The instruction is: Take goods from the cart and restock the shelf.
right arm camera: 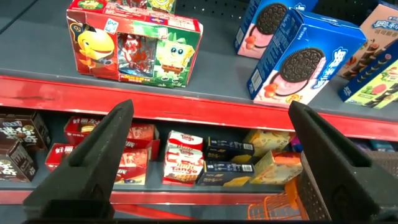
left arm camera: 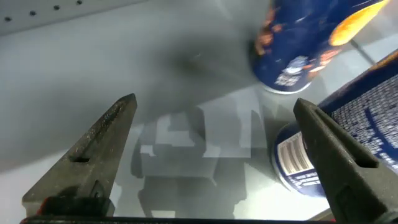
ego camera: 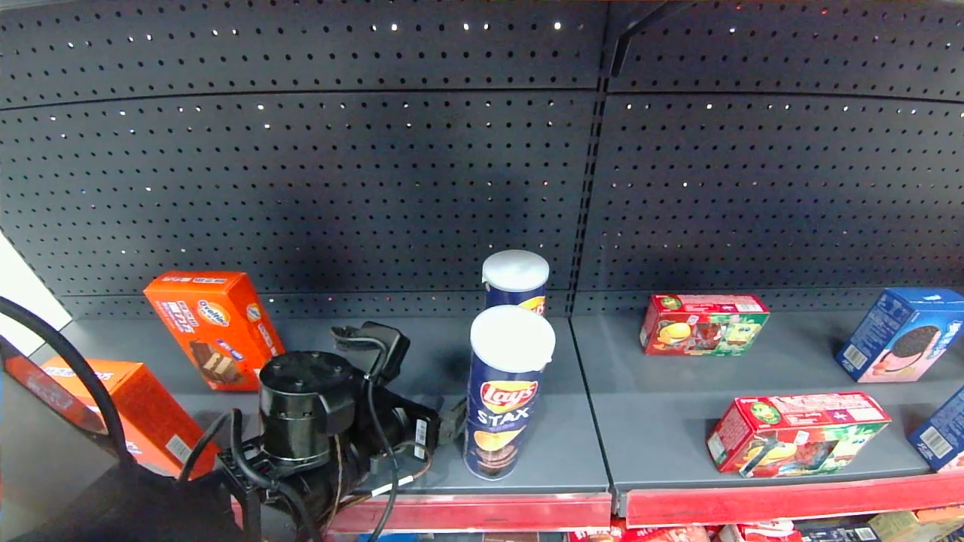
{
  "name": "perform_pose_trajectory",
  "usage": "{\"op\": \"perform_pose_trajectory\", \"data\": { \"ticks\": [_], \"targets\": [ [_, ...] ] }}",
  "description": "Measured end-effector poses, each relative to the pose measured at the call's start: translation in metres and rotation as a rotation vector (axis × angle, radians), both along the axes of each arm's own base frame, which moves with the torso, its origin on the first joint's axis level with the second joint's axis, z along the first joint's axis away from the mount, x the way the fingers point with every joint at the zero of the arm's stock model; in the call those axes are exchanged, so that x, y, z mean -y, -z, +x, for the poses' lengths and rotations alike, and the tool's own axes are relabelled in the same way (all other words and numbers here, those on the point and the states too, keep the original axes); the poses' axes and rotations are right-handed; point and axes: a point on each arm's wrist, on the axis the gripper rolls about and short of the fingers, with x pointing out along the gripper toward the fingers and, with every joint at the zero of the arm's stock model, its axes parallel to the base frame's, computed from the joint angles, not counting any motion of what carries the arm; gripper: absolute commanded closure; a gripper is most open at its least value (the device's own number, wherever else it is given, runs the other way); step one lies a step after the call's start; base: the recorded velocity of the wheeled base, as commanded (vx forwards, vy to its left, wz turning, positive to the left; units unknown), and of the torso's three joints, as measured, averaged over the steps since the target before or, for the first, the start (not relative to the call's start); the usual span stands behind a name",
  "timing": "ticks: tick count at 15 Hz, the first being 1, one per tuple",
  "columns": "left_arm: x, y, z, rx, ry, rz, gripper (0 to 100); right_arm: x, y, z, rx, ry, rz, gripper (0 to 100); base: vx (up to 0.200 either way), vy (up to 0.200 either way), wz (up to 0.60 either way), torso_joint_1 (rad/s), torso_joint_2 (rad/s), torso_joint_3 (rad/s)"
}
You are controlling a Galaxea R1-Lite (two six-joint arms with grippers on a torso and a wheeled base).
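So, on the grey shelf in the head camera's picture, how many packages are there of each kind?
Orange boxes: 2
Blue chip cans: 2
Red cartoon boxes: 2
Blue cookie boxes: 2
Total: 8

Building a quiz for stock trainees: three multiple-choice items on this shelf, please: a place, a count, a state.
1. Where is the rear chip can relative to the front chip can?
A) directly behind it B) on top of it C) lying beside it
2. How many orange boxes stand on the shelf?
A) one B) two C) four
3. The left gripper is:
A) open and empty B) shut on a can C) shut on a box
Answers: 1 A, it stands upright behind; 2 B, both at the shelf's left end; 3 A, its jaws stand apart over bare shelf.
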Motion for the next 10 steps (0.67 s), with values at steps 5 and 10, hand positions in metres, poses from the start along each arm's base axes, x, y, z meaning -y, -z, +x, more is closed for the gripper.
{"op": "perform_pose_trajectory", "data": {
  "ticks": [5, 10],
  "targets": [
    [0.001, 0.002, -0.002, -0.006, 0.001, 0.005, 0, 0.000, 0.000, 0.000, 0.000, -0.001, 0.000, 0, 0.000, 0.000, 0.00, 0.000, 0.00, 0.000],
    [-0.008, 0.009, -0.007, -0.039, -0.017, 0.029, 0, 0.000, 0.000, 0.000, 0.000, 0.000, 0.000, 0, 0.000, 0.000, 0.00, 0.000, 0.00, 0.000]
  ]
}}
